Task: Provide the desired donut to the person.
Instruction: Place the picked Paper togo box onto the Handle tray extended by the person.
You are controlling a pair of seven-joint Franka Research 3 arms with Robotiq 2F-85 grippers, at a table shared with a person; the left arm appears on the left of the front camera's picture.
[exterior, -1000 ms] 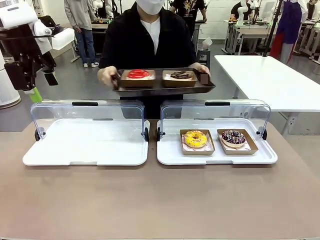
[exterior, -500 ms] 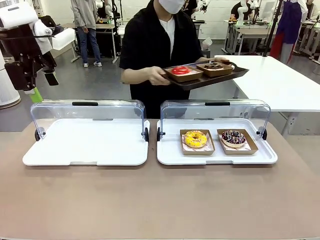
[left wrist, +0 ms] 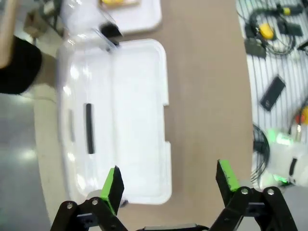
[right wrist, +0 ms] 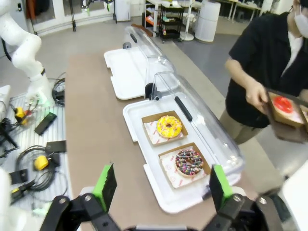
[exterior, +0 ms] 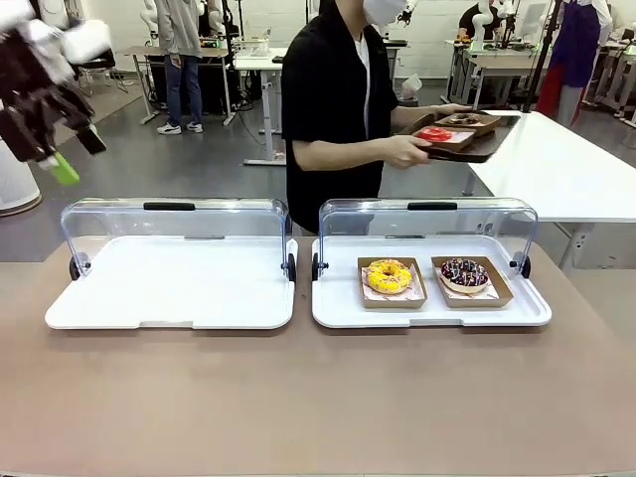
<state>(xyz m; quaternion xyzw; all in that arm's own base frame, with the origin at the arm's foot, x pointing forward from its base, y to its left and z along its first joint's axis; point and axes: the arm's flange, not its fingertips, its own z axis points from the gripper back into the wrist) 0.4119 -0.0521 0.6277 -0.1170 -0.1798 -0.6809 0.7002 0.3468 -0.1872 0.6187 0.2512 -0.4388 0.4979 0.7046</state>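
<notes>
Two donuts wait in the right tray (exterior: pixel 338 298): a yellow donut (exterior: pixel 389 275) on the left and a chocolate sprinkled donut (exterior: pixel 464 272) on the right, each in its own brown paper boat, side by side but apart. You'd judge they sit under the raised clear lid (exterior: pixel 427 221) so either can be lifted straight out from the near side. The left tray (exterior: pixel 169 293) holds nothing, its lid up as well.

At the far side, the person (exterior: pixel 333 94) stands turned toward the white side table (exterior: pixel 556 164), carrying a dark serving tray (exterior: pixel 467 134) with a red donut (exterior: pixel 434 133) and a dark one in boats. Which donut is wanted you cannot tell from here.

Your left gripper (exterior: pixel 45 149) hangs high at the far left, blurred, well above the table; in its wrist view (left wrist: pixel 171 185) the jaws are spread wide and hold nothing. The right gripper (right wrist: pixel 159 187) is spread and empty too, looking down on the right tray from the tray's right end.

For room: the near brown tabletop (exterior: pixel 318 397) is bare, so approach from there. Mind the raised lids along each tray's far edge, and the near rim when you come in low
</notes>
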